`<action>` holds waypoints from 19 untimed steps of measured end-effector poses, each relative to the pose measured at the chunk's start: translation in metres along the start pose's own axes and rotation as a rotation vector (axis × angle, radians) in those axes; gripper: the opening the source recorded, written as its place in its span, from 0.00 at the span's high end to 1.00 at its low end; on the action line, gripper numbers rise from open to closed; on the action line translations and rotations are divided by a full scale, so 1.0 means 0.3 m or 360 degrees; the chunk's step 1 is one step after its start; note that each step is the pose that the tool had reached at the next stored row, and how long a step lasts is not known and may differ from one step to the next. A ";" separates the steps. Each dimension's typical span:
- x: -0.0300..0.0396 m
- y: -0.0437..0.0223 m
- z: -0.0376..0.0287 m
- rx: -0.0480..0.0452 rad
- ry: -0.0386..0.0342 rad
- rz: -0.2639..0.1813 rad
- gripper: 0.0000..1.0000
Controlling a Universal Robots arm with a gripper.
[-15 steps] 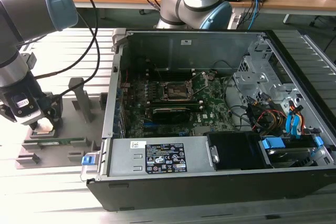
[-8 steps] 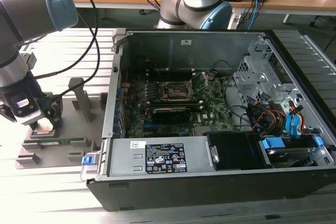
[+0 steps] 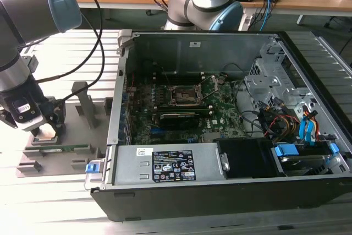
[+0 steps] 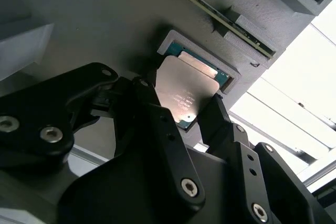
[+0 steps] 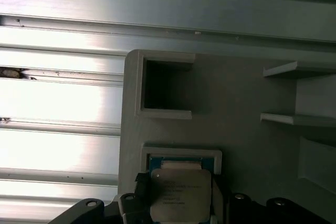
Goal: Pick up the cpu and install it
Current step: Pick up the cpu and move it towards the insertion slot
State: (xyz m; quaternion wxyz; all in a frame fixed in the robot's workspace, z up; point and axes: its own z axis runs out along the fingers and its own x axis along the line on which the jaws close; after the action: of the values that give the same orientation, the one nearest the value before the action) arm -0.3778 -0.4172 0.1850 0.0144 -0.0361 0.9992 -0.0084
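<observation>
Currently the cpu (image 4: 186, 93) (image 5: 181, 195) lies with its dull silver plate upward in a shallow square recess (image 5: 181, 153) of a grey holder (image 5: 236, 87) (image 3: 55, 163), its green rim showing along one side of the plate. The recess sits close to one edge of the holder, and along that same edge, at the holder's corner, is a deeper square pocket (image 5: 165, 87). The gripper (image 4: 181, 103) (image 5: 178, 200) (image 3: 47, 130) is down over the chip. In both wrist views its black fingers (image 4: 157, 119) stand on two opposite sides of the cpu and lie against its edges, so the claw is clamped on the chip, which is at the recess. Whether the chip has left the recess floor cannot be told. A long green memory stick (image 4: 210, 9) (image 3: 60, 148) lies in a slot of the same holder, just beside the recess and apart from the gripper. The holder rests on a table (image 5: 58, 145) (image 3: 55, 207) of ribbed metal slats, toward the exterior view's left, with the arm (image 3: 22, 9) bent down over it. Next to the holder on the table, toward the exterior view's right, lies an open computer case (image 3: 220, 191). On the board inside it a dark square socket (image 3: 184, 96) with a metal rim lies well apart from the gripper.
</observation>
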 end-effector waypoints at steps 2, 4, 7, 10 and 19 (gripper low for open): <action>0.000 0.000 0.000 0.0000 0.0000 0.0000 0.45; 0.000 0.000 -0.001 0.0000 0.0000 0.0000 0.45; -0.001 0.000 -0.021 0.0000 0.0000 0.0000 0.45; -0.001 -0.001 -0.033 0.0000 0.0000 0.0000 0.45; -0.002 -0.001 -0.085 0.0000 0.0000 0.0000 0.45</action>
State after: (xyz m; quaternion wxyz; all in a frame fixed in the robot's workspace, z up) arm -0.3778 -0.4172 0.2104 0.0144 -0.0361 0.9992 -0.0084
